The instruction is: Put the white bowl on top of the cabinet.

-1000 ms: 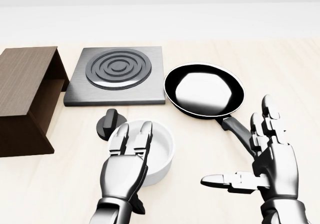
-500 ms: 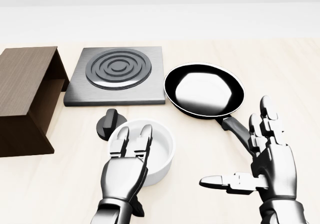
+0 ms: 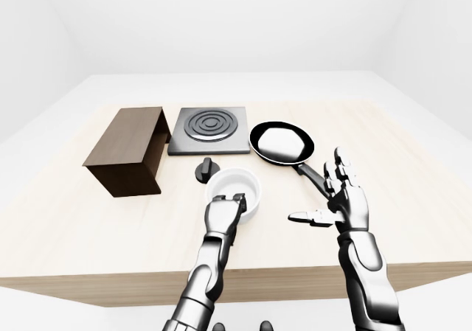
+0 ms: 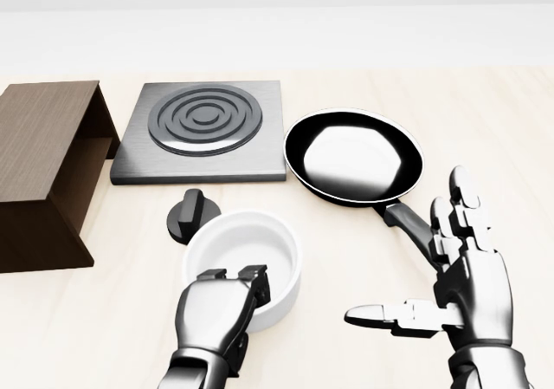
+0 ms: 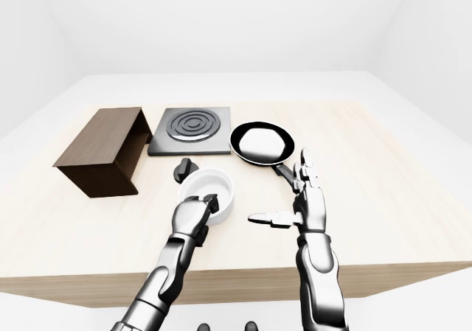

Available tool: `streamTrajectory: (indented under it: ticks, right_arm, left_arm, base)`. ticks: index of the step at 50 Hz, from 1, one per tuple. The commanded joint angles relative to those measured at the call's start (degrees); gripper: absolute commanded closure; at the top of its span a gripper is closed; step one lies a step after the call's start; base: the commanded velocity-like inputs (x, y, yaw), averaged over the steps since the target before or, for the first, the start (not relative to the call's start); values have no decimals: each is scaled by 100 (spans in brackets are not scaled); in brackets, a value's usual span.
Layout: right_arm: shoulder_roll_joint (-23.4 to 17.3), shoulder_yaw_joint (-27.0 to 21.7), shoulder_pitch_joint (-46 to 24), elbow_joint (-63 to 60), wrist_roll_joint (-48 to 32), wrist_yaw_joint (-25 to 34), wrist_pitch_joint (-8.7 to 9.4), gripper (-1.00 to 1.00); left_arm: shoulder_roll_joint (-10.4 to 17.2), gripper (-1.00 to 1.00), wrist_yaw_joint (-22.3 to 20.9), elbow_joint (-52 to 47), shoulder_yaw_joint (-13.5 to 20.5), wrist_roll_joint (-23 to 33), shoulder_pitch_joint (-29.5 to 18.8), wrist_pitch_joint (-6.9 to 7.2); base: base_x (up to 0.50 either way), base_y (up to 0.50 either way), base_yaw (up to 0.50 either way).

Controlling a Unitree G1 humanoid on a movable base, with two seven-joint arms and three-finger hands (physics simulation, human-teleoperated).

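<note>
— careful, your left hand (image 4: 221, 307) has its fingers curled over the near rim of the white bowl (image 4: 245, 263), which sits on the table (image 4: 485, 129) just beside the knob (image 4: 189, 213).
— and the right hand (image 4: 459, 285)?
— open, holding nothing (near the pan (image 4: 353, 157) handle). a rim pinch could let the bowl tip on its way to the cabinet (image 4: 43, 172).

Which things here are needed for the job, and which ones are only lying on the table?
Needed: white bowl, brown cabinet, left hand curled over the bowl's near rim.
Lying about: stove plate, black frying pan, black knob; the open right hand is idle.
</note>
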Motion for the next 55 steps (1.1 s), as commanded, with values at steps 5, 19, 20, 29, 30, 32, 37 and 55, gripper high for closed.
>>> streamTrajectory:
  ticks: [5, 19, 20, 29, 30, 32, 37, 55]
  right_arm:
    - [7, 3, 23, -13, 2, 10, 0, -100]
    - [5, 9, 21, 10, 3, 11, 0, -100]
    - [6, 9, 25, 1, 4, 10, 0, -100]
    - [6, 12, 22, -4, -1, 5, 0, -100]
    - [6, 11, 24, -8, -1, 6, 0, -100]
    - [7, 11, 25, -23, 3, 7, 0, -100]
    - [10, 24, 28, -11, -8, 9, 0, -100]
    - [26, 95, 34, 54, -59, 9, 0, -100]
  left_arm:
    - [-18, 100, 204, -94, -29, 71, 37, 0]
    - [15, 100, -335, -1891, 9, -148, 226, 0]
    - [20, 100, -460, -2150, 18, -162, 241, 0]
    - [33, 100, -1678, -4114, 129, 177, 230, 0]
    - [28, 100, -1767, -4187, 141, 233, 219, 0]
    - [14, 100, -1961, -4358, 165, 360, 191, 0]
    - [-3, 100, -2385, -4614, 254, 479, 77, 0]
    - [450, 100, -3716, -4448, 1294, 1110, -1523, 0]
  base:
    - [0, 0, 0]
    - [0, 0, 0]
    - [0, 0, 0]
    - [0, 0, 0]
    - [0, 0, 0]
    - [0, 0, 0]
    - [0, 0, 0]
    - [0, 0, 0]
